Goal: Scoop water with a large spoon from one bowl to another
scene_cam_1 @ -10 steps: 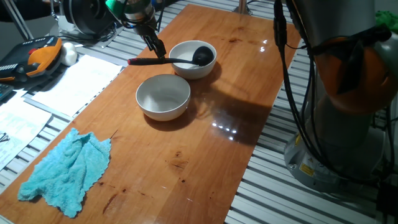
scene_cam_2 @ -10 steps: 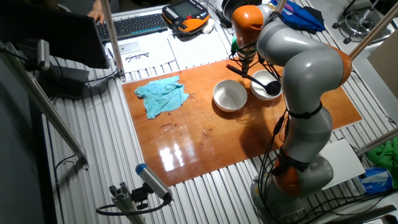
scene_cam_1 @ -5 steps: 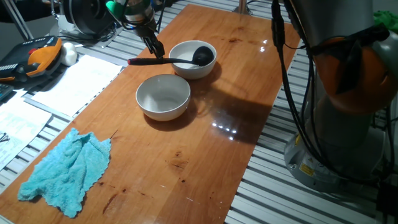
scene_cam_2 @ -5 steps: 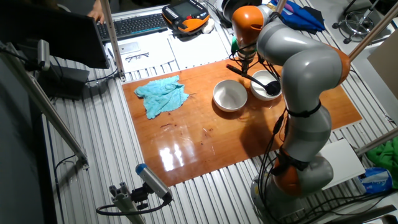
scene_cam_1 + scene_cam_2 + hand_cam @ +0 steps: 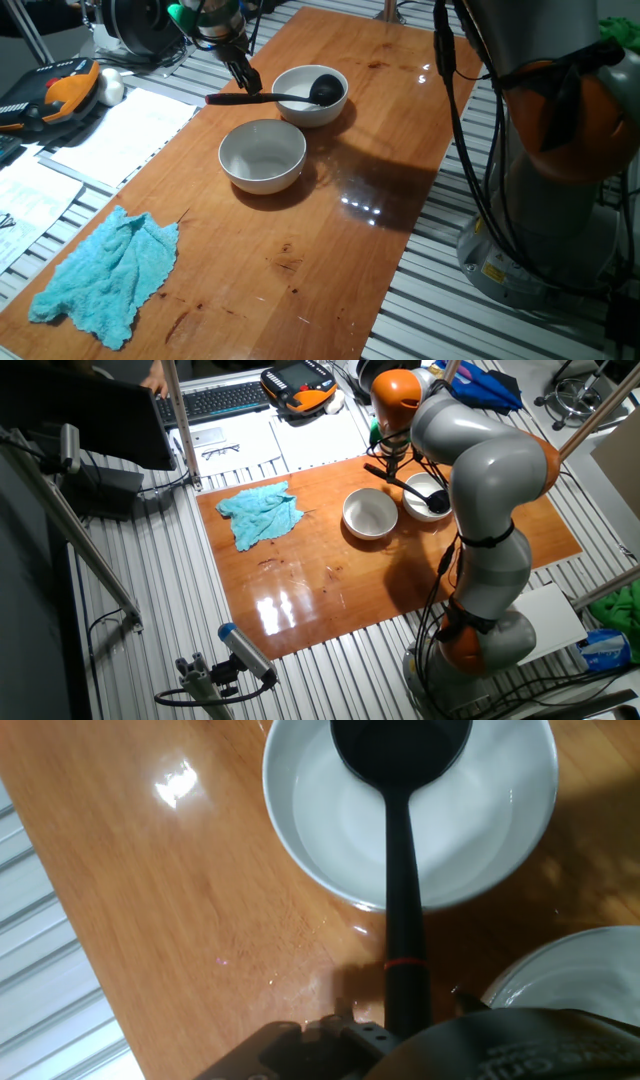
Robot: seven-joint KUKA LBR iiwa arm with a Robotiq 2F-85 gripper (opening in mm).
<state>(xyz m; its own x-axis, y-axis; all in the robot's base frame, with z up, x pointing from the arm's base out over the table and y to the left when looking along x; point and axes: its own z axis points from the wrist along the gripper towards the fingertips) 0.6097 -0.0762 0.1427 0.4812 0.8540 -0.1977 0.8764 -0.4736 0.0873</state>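
A crumpled teal cloth [image 5: 108,278] is lying at the near end of the wooden tabletop [image 5: 330,250] in one fixed view, well apart from everything else. Further in, an empty-looking white bowl [image 5: 262,155] is sitting upright, and just behind it a second white bowl [image 5: 311,95] is sitting close beside it, the two rims near each other but seemingly not touching. The large spoon [image 5: 275,96] is resting with its black round head inside this farther bowl, its thin handle crossing the rim and sticking out sideways above the tabletop. The hand view is showing the spoon head [image 5: 400,748] lying in the bowl, with a thin red ring on the handle near the camera. The water [image 5: 340,815] is probably sitting in this bowl, though it is barely showing against the white. The hand [image 5: 246,78] is hanging at the outer end of the handle, fingers pointing down; whether they are gripping the handle or merely straddling it cannot be told from these views. Beyond, papers [image 5: 125,125] are lying beside the tabletop, and the grey and orange arm [image 5: 480,480] is arching over the bowls in the other fixed view.
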